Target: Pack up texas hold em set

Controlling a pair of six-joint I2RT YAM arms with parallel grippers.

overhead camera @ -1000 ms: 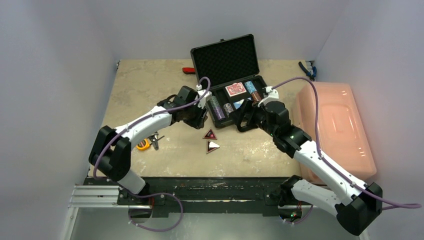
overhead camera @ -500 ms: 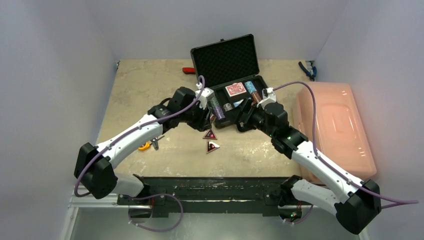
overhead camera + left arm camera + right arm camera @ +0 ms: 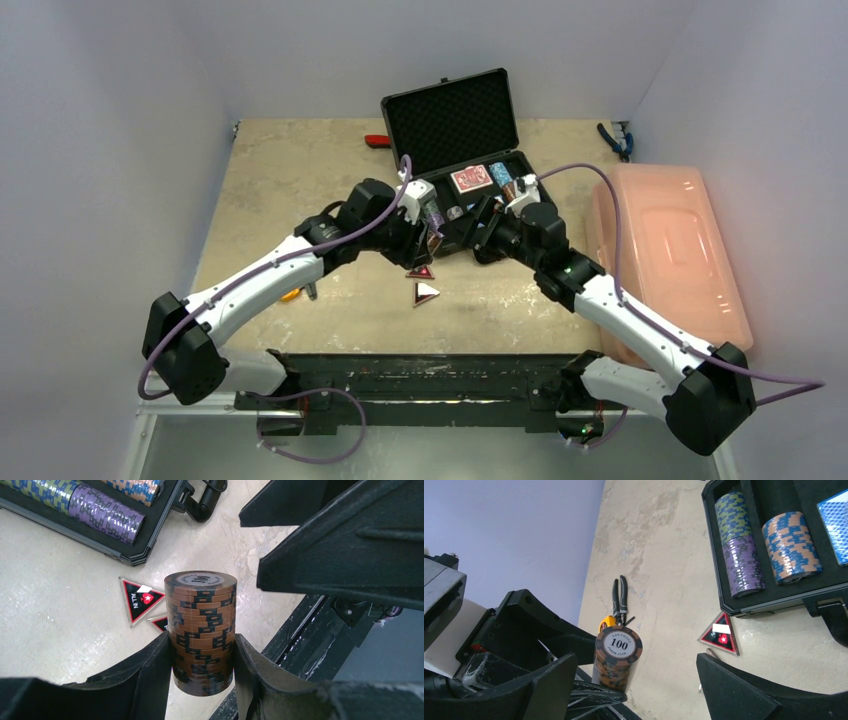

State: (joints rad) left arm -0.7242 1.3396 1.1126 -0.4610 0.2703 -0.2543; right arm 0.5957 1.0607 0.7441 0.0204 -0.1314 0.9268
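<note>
Texas hold em set, split three ways. Black briefcase (image 3: 452,122) at the far middle of the table (image 3: 280,180), lid up, foam lining showing. Inside, lying on their sides: a green-and-yellow chip stack (image 3: 731,511) end to end with a purple chip stack (image 3: 746,565), and beside those a blue-and-orange chip stack (image 3: 791,540). Next over, a blue card deck (image 3: 836,525), cut off by the frame edge in the right wrist view; farther back, a red card deck (image 3: 471,179). Rest of the tray partly blocked from above by both wrists. Case handle (image 3: 202,502) only half in frame.

Pinched upright in the left claw (image 3: 203,647), above the table in front of the case: a brown chip stack (image 3: 201,605) marked 100 on top, gripped on both sides at its lower half.

Right claw (image 3: 636,660) spread wide, holding nothing. Brown chip stack visible between its fingers in its own camera, touched by neither; how near in depth, impossible to tell.

On the table just in front of the case, a triangular marker (image 3: 140,599) reading ALL IN and a second triangular marker (image 3: 161,623), mostly hidden behind the brown chip stack.

Off to the left, pliers (image 3: 620,597) and a yellow tape measure (image 3: 607,624), the latter partly covered by the chips. Pink bin (image 3: 670,250) along the table's right edge.
</note>
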